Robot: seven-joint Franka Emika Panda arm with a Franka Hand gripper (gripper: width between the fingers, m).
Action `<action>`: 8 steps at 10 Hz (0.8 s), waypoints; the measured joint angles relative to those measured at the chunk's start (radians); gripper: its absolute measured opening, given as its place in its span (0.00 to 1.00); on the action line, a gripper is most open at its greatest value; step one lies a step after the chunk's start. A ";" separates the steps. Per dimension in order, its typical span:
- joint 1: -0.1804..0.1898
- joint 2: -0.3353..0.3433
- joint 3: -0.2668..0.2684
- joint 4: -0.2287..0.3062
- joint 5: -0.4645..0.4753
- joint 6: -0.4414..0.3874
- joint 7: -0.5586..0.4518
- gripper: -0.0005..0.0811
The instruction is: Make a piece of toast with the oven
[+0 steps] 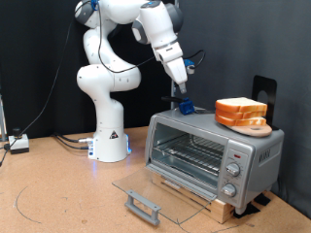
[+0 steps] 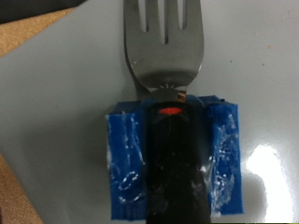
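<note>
Gripper on oven top, at taped fork; jaw state unclear; door open for loading.

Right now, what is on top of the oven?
On the oven roof sit a pile of bread slices on a board and a fork in a blue holder, with the gripper directly above. A black stand behind is partly hidden.

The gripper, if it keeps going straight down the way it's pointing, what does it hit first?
Most likely the fork, whose blue-taped handle lies on the oven top under the gripper.
</note>
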 joint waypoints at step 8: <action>0.000 0.121 0.117 -0.024 0.091 0.130 -0.012 0.99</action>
